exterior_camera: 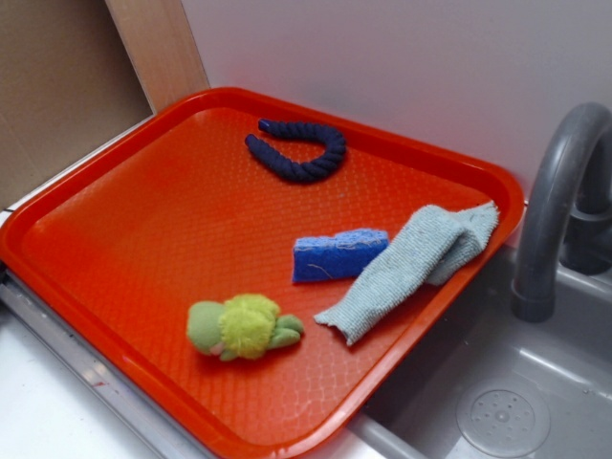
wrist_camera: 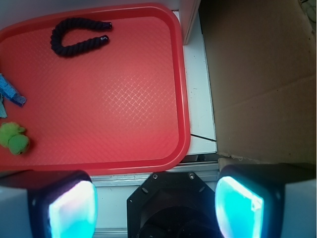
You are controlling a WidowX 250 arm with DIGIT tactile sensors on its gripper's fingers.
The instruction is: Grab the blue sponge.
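The claw (wrist_camera: 156,203) stands open with nothing between its jaws, its two fingers (wrist_camera: 72,206) wide apart at the bottom of the wrist view, the pads glowing cyan. It hangs over the white counter strip (wrist_camera: 200,99) just outside the near rim of the red tray (wrist_camera: 185,99), so the whole tray lies ahead of it. Most of the tray floor straight ahead of the claw is bare textured plastic, bounded by a raised rim all round.

The blue sponge (exterior_camera: 337,254) lies ahead and far to the claw's left; in the wrist view only a sliver of it shows at the left edge (wrist_camera: 11,91), the rest cut off. In the exterior view it rests flat on the tray, its lighter rough layer on top, and the grey-blue cloth (exterior_camera: 411,268) lies just beside it, seemingly touching one end; the cloth's far end drapes over the tray rim toward the grey sink (exterior_camera: 507,402) and faucet (exterior_camera: 550,206). The green plush toy (exterior_camera: 244,327) sits near the sponge but apart from it, and is partly cropped in the wrist view. The dark navy rope (exterior_camera: 298,153), bent into a U, lies well apart near the tray's far side. A brown cardboard panel (wrist_camera: 262,74) fills the claw's right. The exterior view does not show the claw
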